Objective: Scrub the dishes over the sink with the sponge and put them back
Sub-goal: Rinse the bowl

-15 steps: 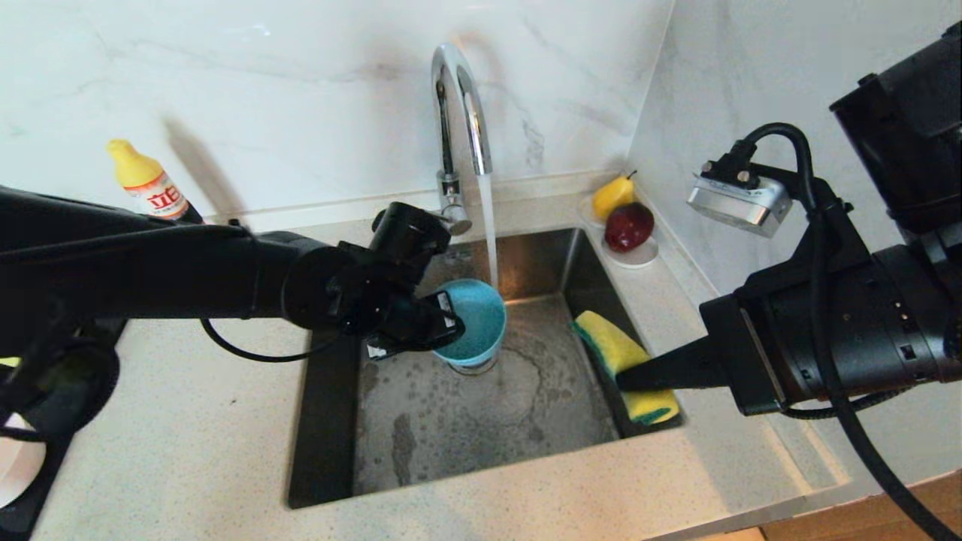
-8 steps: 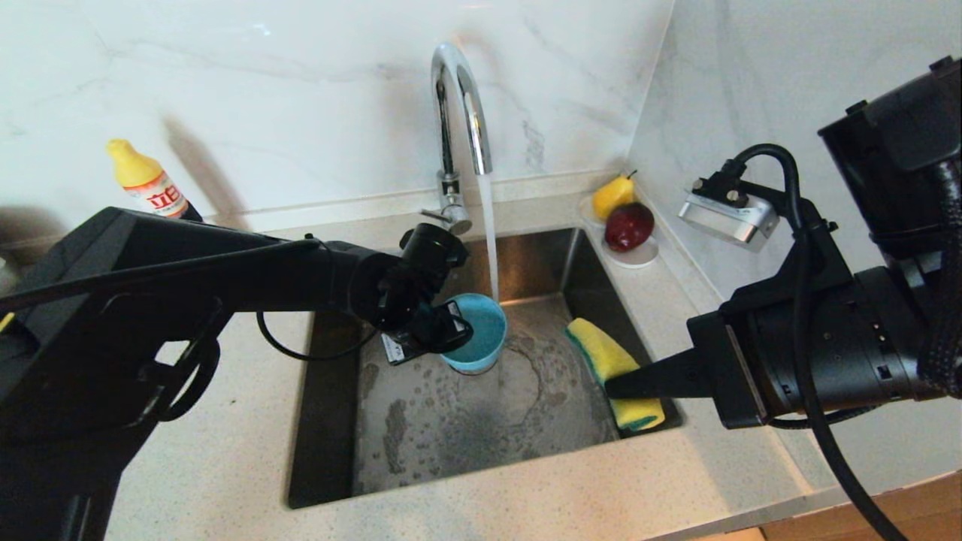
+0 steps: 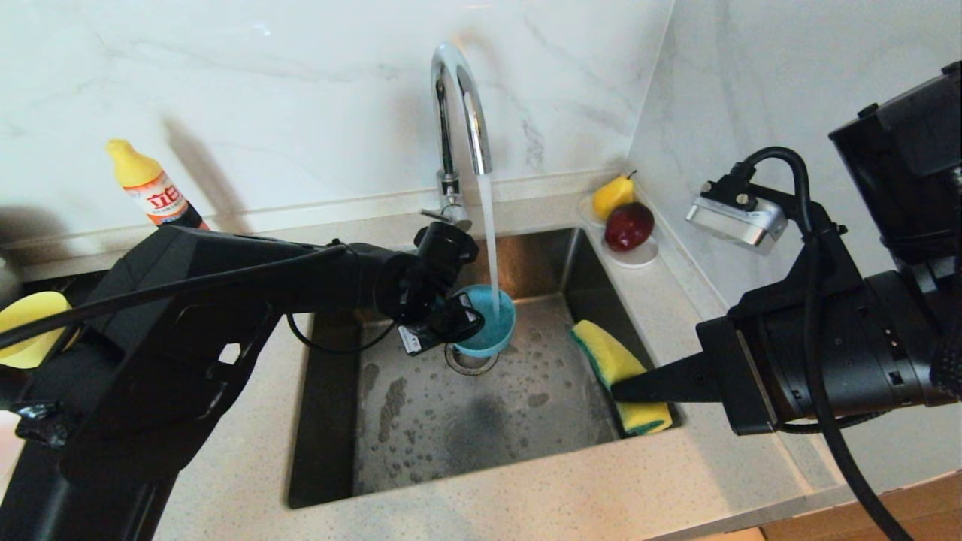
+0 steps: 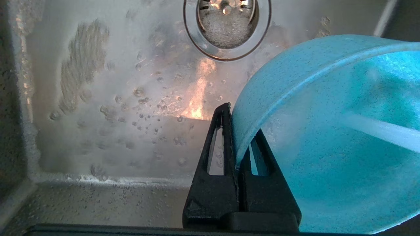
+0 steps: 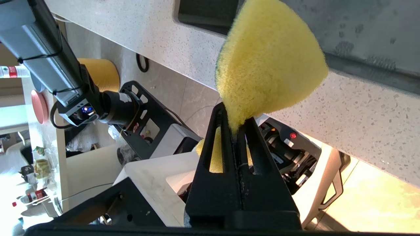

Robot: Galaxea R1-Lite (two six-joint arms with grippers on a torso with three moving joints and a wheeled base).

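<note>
Left gripper (image 4: 233, 131) pinches the blue bowl (image 4: 328, 137) rim at frame centre; the head and left wrist views show the tap (image 3: 458, 113) stream; right gripper (image 5: 234, 123) clamps the sponge (image 5: 269, 65).

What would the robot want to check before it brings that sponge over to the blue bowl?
1. Left tool shut on the light blue bowl, pinching its rim: ok.
2. Right tool shut on the sponge, gripping it at its narrow end: ok.
3. Bowl over the sink, near the drain: ok.
4. Water from the tap running into the bowl: ok.
5. Sponge touching the bowl: not ok, they are apart, with the sponge at the sink's right side.
6. Bowl already clean inside: cannot tell.
</note>
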